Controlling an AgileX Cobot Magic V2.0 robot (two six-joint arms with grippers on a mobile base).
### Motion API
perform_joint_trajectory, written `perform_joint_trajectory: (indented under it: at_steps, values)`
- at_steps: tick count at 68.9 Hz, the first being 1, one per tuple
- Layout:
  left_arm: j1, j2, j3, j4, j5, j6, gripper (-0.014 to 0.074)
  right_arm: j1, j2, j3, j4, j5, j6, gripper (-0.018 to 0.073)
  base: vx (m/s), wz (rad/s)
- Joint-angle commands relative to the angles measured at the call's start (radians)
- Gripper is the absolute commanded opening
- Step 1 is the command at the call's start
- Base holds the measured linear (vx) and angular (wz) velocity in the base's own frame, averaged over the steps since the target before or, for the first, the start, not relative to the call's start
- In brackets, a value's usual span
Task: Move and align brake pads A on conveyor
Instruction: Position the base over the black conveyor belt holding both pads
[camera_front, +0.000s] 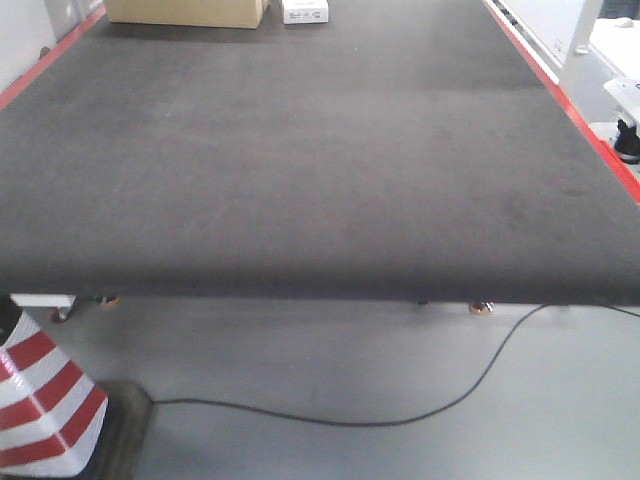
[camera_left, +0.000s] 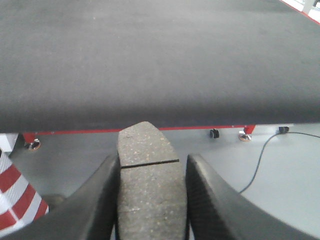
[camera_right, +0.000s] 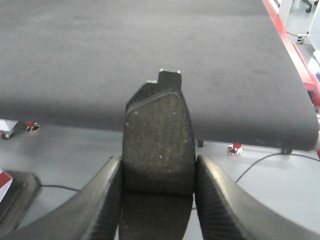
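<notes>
L claw (camera_left: 152, 161) clenched on flat grey grooved brake pad (camera_left: 149, 200), just short of dark felt conveyor (camera_left: 150, 60). R claw (camera_right: 159, 162) grasps 2nd dark pad (camera_right: 159, 125).

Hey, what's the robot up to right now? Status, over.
Left gripper shut on first brake pad. Right gripper shut on second brake pad. Both at conveyor front edge, none laid yet. Boxes at far end only.
</notes>
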Motion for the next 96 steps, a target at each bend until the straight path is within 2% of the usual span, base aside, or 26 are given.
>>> perform_joint_trajectory:
  at_steps: [1, 61, 96]
  values:
    - [-0.004, 0.002, -0.028, -0.014, -0.099, -0.007, -0.0006, -0.006, 0.009, -0.028, -0.005, -0.097, -0.003, -0.0007, 0.35, 0.01]
    - [-0.004, 0.002, -0.028, -0.014, -0.099, -0.007, -0.0006, -0.006, 0.009, -0.028, -0.005, -0.097, -0.003, -0.0007, 0.38, -0.01]
    - [-0.004, 0.002, -0.028, -0.014, -0.099, -0.007, -0.0006, -0.006, 0.009, -0.028, -0.005, -0.097, -0.003, -0.0007, 0.23, -0.03]
